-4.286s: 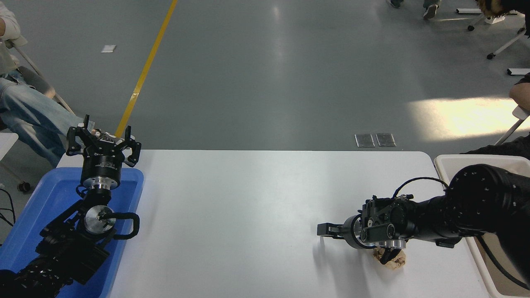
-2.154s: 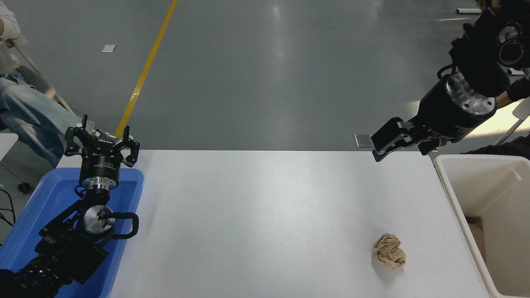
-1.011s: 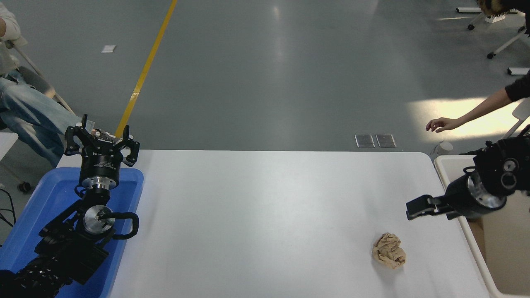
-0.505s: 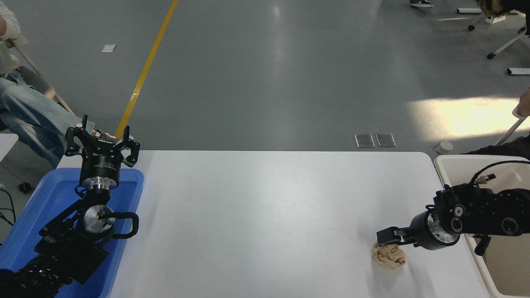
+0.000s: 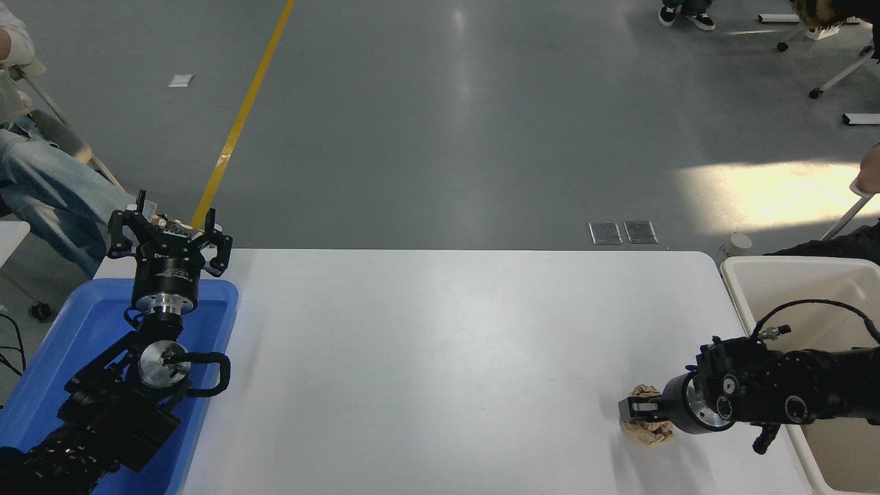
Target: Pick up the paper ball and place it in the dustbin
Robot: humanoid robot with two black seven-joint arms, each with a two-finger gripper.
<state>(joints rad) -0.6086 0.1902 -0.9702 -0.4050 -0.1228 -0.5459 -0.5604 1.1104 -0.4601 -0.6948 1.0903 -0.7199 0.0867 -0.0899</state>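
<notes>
The tan-brown paper ball (image 5: 647, 432) lies on the white table (image 5: 440, 344) near its front right. My right gripper (image 5: 634, 410) comes in low from the right and lies across the ball, hiding its middle; bits of paper show above and below it. It is closing on the ball. The cream-white dustbin (image 5: 790, 264) stands just past the table's right edge, and my right arm reaches over its near rim. My left gripper (image 5: 170, 230) is parked open and empty above the blue tray (image 5: 82, 330) at the left.
A person in jeans (image 5: 41, 185) sits at the far left beside the tray. Another person's hand (image 5: 870, 170) shows at the right edge, behind the dustbin. A small white cup (image 5: 737, 244) stands on the floor past the table's far right corner.
My right arm swung down from high above the dustbin and moved left and lower onto the paper ball. The person's outstretched hand at the right drew back. The ball has stayed in place.
</notes>
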